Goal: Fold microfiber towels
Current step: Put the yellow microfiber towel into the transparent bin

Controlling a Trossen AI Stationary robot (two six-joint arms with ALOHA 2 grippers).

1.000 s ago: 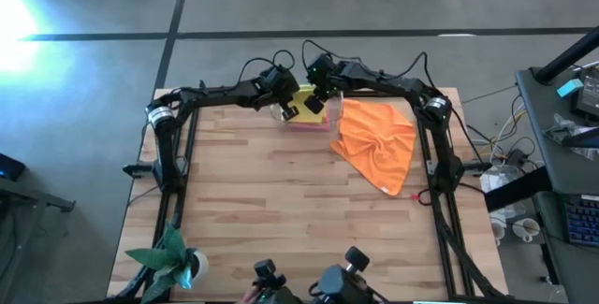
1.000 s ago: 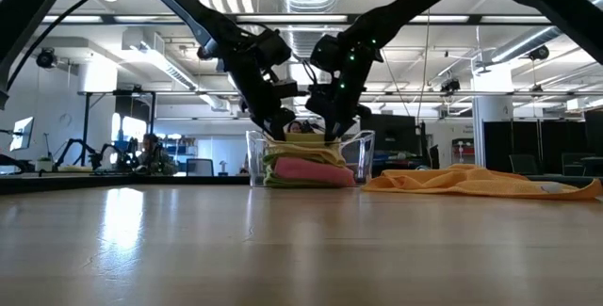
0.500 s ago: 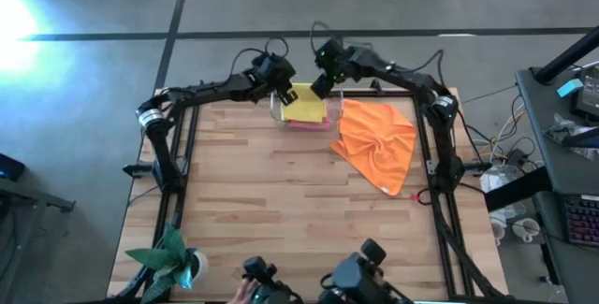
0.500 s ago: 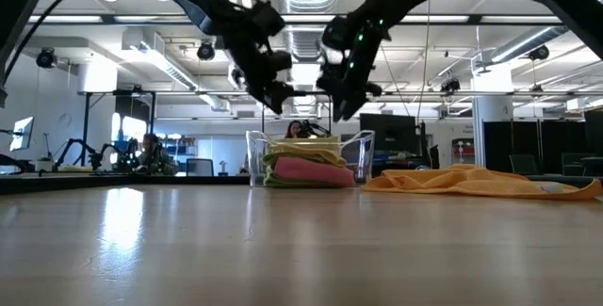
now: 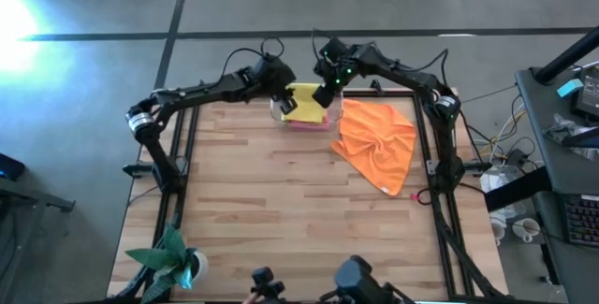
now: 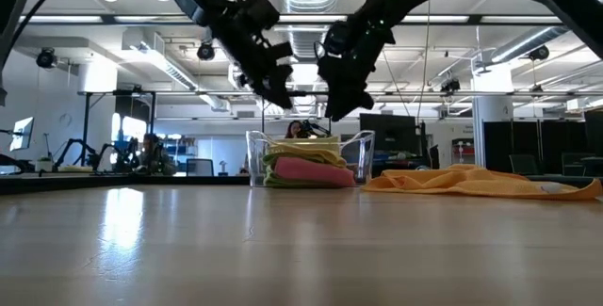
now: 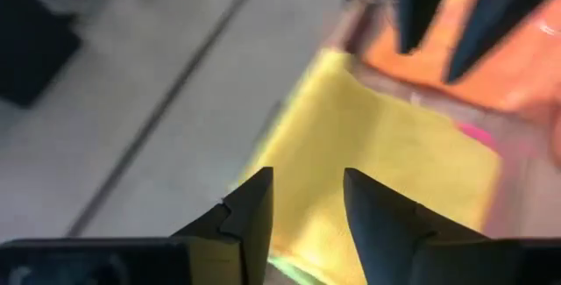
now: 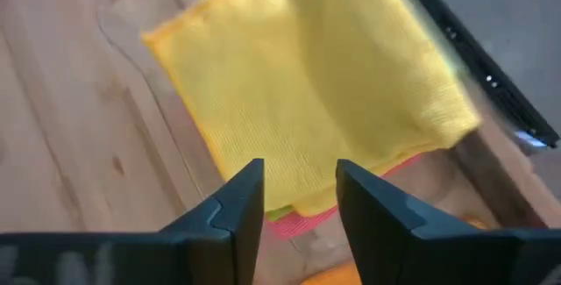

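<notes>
Lifted clear of the stack since a second ago: both end effectors, then down at the yellow towel in the tray, now hanging above it with nothing between the fingers. Left end effector (image 5: 279,99) poised over the tray's left edge, fingers parted and empty, as the left wrist view confirms. Right end effector (image 5: 325,95) at the tray's right edge, likewise parted and empty. Seen level from the low view, both sitting well above the tray rim.

Folded yellow towel (image 5: 304,103) lying flat on top of the pile in the clear plastic tray (image 6: 363,160), at the far edge of the counter (image 5: 281,201). Beneath it a hot pink towel (image 6: 306,169) and a sliver of lime green (image 6: 273,165), visible through the tray wall. Orange towel (image 5: 376,140) still unfolded, rumpled and spread on the counter just right of the tray, one corner reaching toward the near right.

Judged step: placing of the yellow towel finished, release complete. Next move likely the orange towel: swinging both arms across to it, pulling it out flat on open counter, then taking two corners on one edge for the first fold. Calls for smoothing first, given the twisted creases at its centre.
</notes>
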